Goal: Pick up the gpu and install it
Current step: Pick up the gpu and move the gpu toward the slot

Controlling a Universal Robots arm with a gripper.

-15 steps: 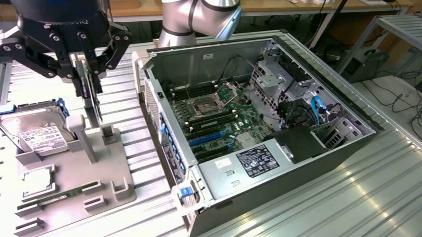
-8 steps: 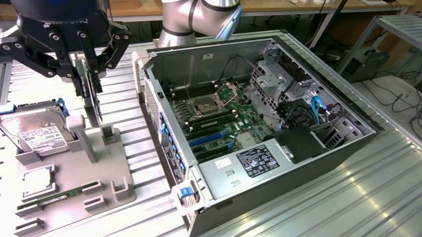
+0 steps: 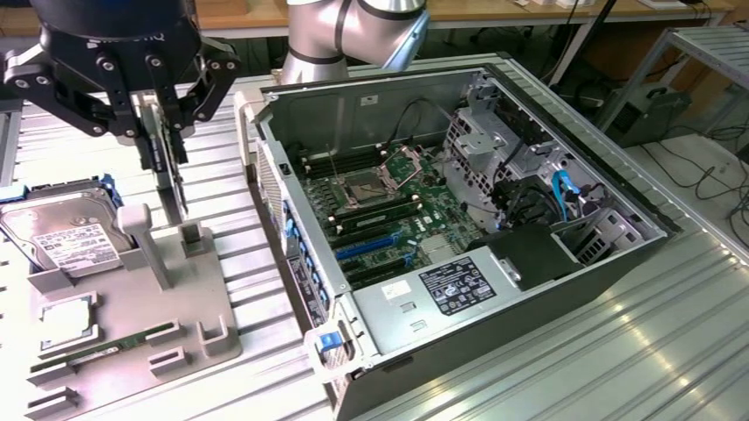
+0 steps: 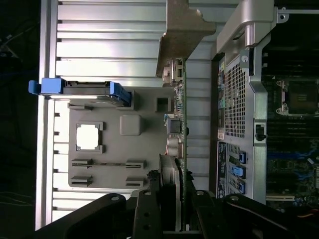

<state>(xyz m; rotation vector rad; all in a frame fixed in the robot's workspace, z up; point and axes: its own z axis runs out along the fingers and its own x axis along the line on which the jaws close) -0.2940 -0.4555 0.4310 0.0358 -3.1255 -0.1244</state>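
The gpu (image 3: 174, 180) hangs edge-on as a thin dark card, pinched at its upper part by my gripper (image 3: 158, 132), whose fingers are shut on it. Its lower end hangs well above the grey parts tray (image 3: 129, 368). In the wrist view the gpu (image 4: 182, 119) runs as a thin green-edged strip from my gripper (image 4: 172, 199) to its beige metal bracket (image 4: 182, 25). The open computer case (image 3: 468, 219) lies to the exterior view's right, with blue expansion slots (image 3: 368, 246) on its motherboard.
On the tray lie a silver hard drive (image 3: 59, 232) in a blue carrier (image 4: 79, 89), a square processor (image 3: 65, 316) and a slim green memory stick (image 3: 111, 346). The case's side wall (image 3: 275, 175) stands between tray and motherboard. A ribbed metal table (image 3: 585, 351) carries everything.
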